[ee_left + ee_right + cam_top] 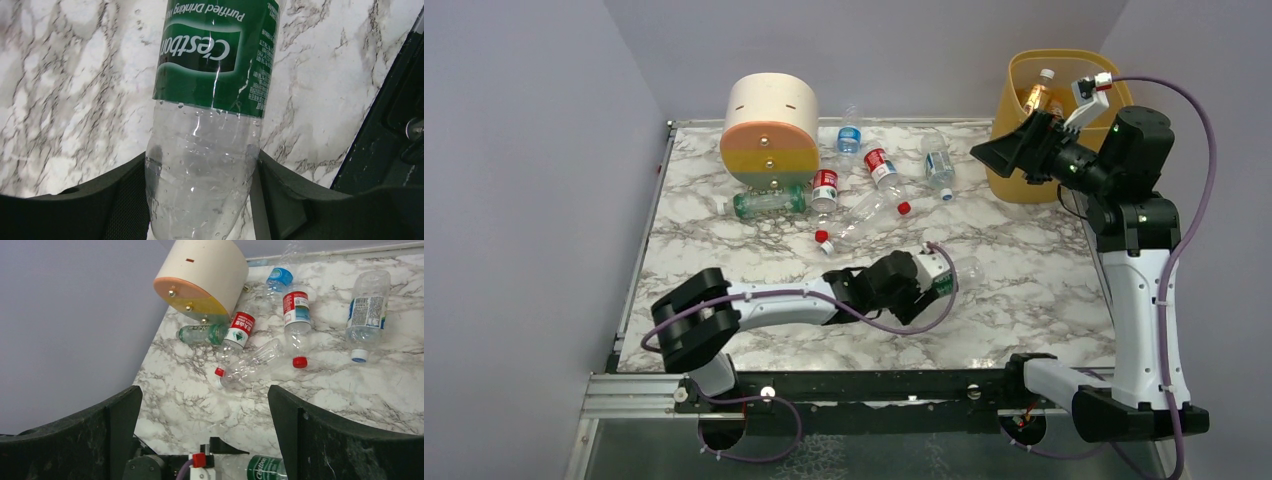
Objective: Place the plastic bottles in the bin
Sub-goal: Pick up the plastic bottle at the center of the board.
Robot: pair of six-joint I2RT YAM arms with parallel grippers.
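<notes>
Black left fingers (115,200) pinch the green-label bottle (215,65), one finger pressed against each side of its clear upper body. This bottle is held a little above the marble-pattern table (60,100), near the middle and toward the near edge, well apart from the bin (1014,180).

The right fingers (100,435) are spread wide and hold nothing. They hang above the right edge of the table, just beside the bin.

The bin stands upright at the far right corner of the table. An orange bottle (1036,95) with a white cap rests inside it.

Six loose bottles (879,165) lie on their sides in a group along the middle of the far edge, with red, blue and green labels. The leftmost, a green one, lies just beside the round drawer unit (769,130), which sits at the far edge, left of centre.
</notes>
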